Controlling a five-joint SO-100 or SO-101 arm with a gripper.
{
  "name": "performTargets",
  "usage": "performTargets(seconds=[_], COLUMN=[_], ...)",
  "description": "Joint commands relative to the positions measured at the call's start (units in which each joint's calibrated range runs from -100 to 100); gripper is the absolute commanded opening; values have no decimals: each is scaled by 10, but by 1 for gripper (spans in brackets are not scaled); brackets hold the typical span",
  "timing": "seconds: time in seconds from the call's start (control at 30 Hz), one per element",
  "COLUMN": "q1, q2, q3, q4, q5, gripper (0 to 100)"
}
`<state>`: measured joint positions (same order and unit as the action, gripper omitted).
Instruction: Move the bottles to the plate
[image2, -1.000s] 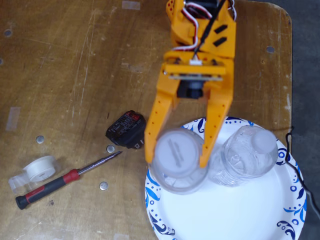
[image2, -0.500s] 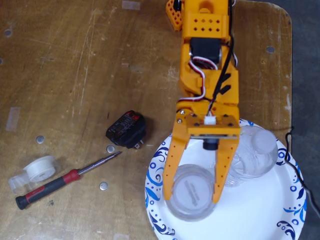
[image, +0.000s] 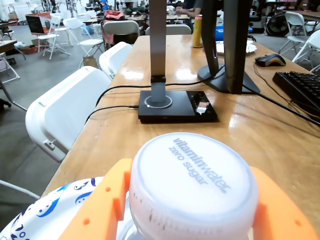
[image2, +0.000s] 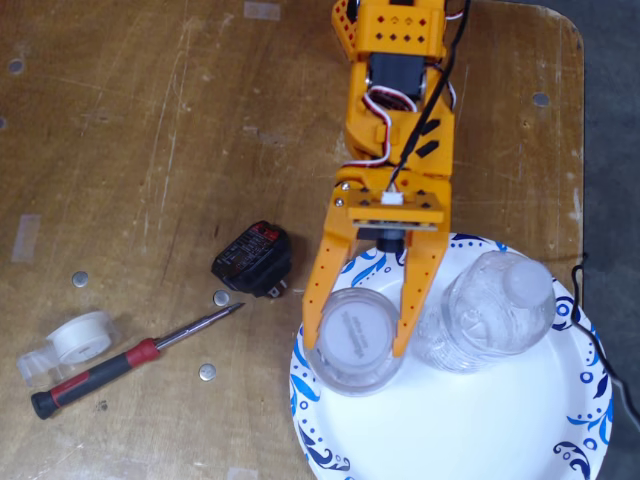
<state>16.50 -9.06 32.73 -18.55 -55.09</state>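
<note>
My orange gripper is shut on a clear bottle with a white cap printed "vitaminwater zero sugar". One finger sits on each side of it, over the left part of the white plate with blue swirls. A second clear, unlabelled bottle with a white cap stands on the plate just right of the gripper. In the wrist view the held bottle's cap fills the bottom between the two fingers of the gripper. The plate's rim shows at the lower left.
On the wooden table left of the plate lie a black power adapter, a red-handled screwdriver and a white tape roll. The wrist view shows a black lamp base, a monitor stand, a keyboard and white chairs.
</note>
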Motion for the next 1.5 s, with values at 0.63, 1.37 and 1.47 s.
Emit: performTargets(seconds=[0.63,1.37,1.47], q1=[-24,-25,-25], q2=[60,67,67], q3=[17,44,55], q4=[-118,-119,-119], q5=[-21,-25,-25], gripper=[6,6,6])
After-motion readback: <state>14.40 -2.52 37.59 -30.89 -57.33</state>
